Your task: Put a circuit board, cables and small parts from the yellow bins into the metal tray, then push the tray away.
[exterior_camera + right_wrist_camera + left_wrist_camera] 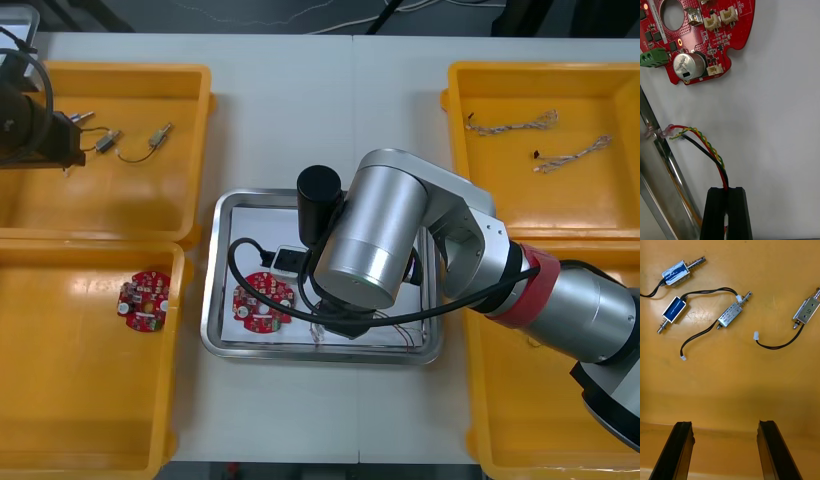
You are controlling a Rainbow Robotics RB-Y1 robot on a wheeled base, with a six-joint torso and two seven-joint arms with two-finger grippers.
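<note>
Silver housing of the right arm [375,230] looms closest, hanging over the metal tray [213,340]. Beneath it the right end effector [726,190] sits low inside the tray, its fingers pinched almost together on the red and yellow cable [703,144]. The cable's loose plug end lies against the tray's side wall, near a round red circuit board [696,33] that rests on the tray's white floor. The left end effector [727,427] hovers with fingers spread wide over the small metal parts [730,313] in the yellow bin [190,120] just left of the tray's far corner. The risk, as I judge it, is that the springy cable clings to the fingers at release and rides up over the wall, or nudges the board. A part's thin lead might also snag a neighbour when lifted.
</note>
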